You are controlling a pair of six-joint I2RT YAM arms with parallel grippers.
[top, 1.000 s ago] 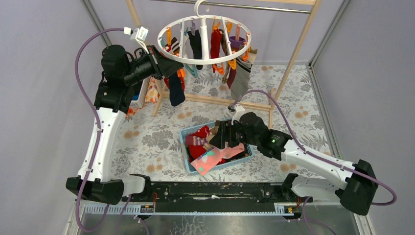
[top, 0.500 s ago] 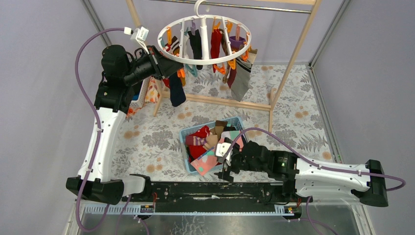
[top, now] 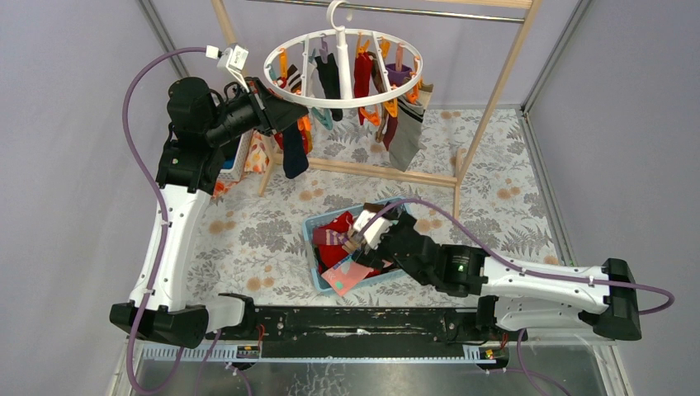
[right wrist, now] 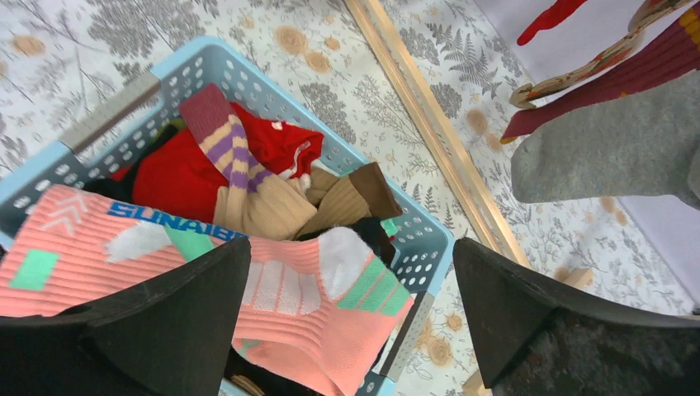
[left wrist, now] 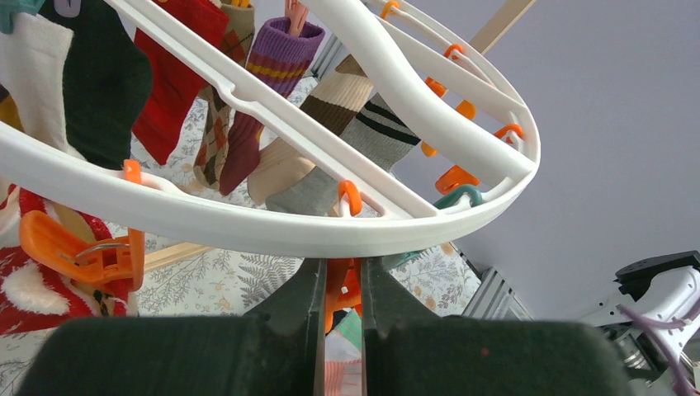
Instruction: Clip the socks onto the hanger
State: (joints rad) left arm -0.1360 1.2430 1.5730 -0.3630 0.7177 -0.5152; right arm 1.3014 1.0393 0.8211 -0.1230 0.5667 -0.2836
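Right pincer [right wrist: 348, 247], spread wide, has swung back over the basket [right wrist: 248, 82].

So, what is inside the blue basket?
The blue basket holds a pink sock on top, a red sock, a striped sock, a brown sock. Anything beneath is covered.

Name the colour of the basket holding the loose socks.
The basket is light blue; right wrist view shows it best.
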